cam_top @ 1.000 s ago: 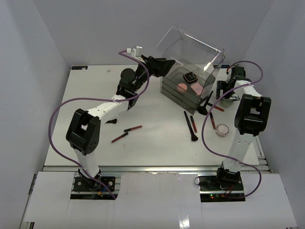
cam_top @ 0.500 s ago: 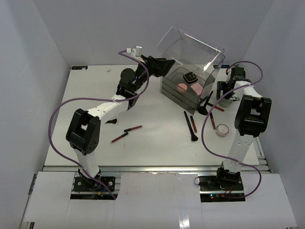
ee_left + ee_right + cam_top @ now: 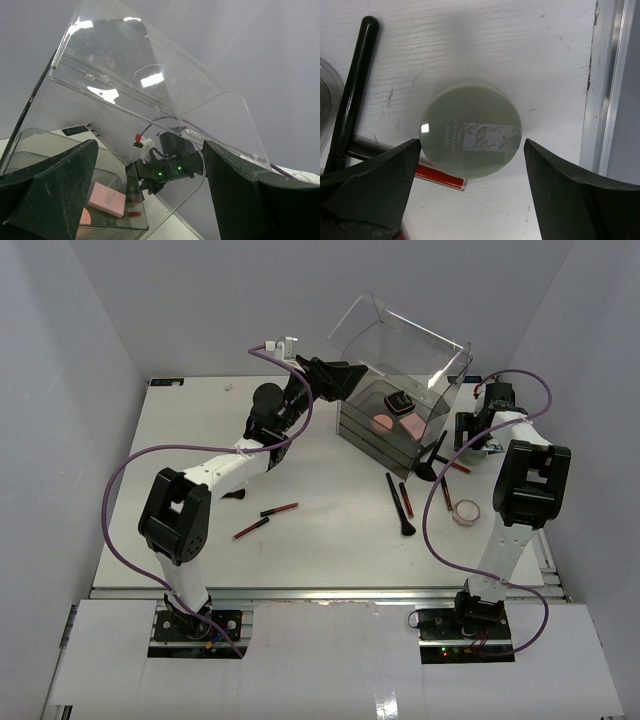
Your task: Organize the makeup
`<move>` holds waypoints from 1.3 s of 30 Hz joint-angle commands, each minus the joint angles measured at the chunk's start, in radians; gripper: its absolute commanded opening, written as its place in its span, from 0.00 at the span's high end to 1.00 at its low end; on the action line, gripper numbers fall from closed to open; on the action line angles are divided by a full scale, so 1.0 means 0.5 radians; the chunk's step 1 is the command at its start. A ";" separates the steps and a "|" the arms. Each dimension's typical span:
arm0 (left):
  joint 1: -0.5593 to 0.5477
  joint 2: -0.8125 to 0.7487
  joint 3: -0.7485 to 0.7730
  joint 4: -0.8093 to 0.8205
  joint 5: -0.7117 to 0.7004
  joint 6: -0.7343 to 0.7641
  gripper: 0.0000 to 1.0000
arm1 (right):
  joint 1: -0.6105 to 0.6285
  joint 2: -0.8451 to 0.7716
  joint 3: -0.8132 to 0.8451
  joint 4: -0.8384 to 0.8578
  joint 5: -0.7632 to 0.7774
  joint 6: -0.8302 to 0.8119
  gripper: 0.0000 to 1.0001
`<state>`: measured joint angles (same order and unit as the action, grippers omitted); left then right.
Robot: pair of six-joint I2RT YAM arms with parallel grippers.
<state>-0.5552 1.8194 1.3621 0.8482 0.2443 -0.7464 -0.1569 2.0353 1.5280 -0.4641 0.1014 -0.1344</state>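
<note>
**Green compact bracketed, grip not yet made**

The compact [image 3: 470,131], round and pale green, lies flat on the table [image 3: 330,540] close to its right edge, toward the far right corner. A red pencil [image 3: 440,177] runs under or against its near-left rim, and a brush [image 3: 352,85] lies just left of that.

The right gripper [image 3: 471,145] hangs straight over it with its jaws spread, one finger on each side. The left finger is at the rim, and a sliver of table shows beside the right one. I cannot tell whether either finger touches.

To do this well, close across the full width of the disc, low on its wall, so that it does not squirt out. Keep the fingertips clear of the pencil so it is not dragged along. Then lift straight up before swinging toward the box [image 3: 400,425].

The left gripper [image 3: 150,145] sits at the box's raised clear lid [image 3: 400,340], jaws wide apart. It seems to be propping the lid, though contact is unclear. A flat pink square [image 3: 106,199] already lies in the top tray, so the compact probably belongs there too.

Against the top view a second ago, almost nothing has moved. The left arm, the lid and the loose pieces lie as they did, and the right wrist has shifted only a touch as its jaws begin to draw in.
</note>
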 commanded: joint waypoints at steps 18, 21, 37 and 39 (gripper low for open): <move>0.012 -0.086 -0.012 0.055 -0.004 -0.011 0.04 | -0.052 0.102 0.107 -0.011 -0.157 0.006 0.05; 0.012 -0.083 -0.012 0.055 -0.007 -0.014 0.04 | -0.054 0.102 0.113 -0.014 -0.171 0.017 0.01; 0.012 -0.097 -0.013 0.045 -0.004 -0.017 0.04 | -0.077 0.012 0.039 -0.006 -0.279 -0.009 0.69; 0.012 -0.102 -0.015 0.042 -0.004 -0.014 0.04 | -0.080 -0.041 -0.009 0.035 -0.304 -0.025 0.79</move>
<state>-0.5552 1.8194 1.3602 0.8467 0.2443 -0.7488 -0.1892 2.0820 1.5419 -0.4705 -0.0121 -0.1357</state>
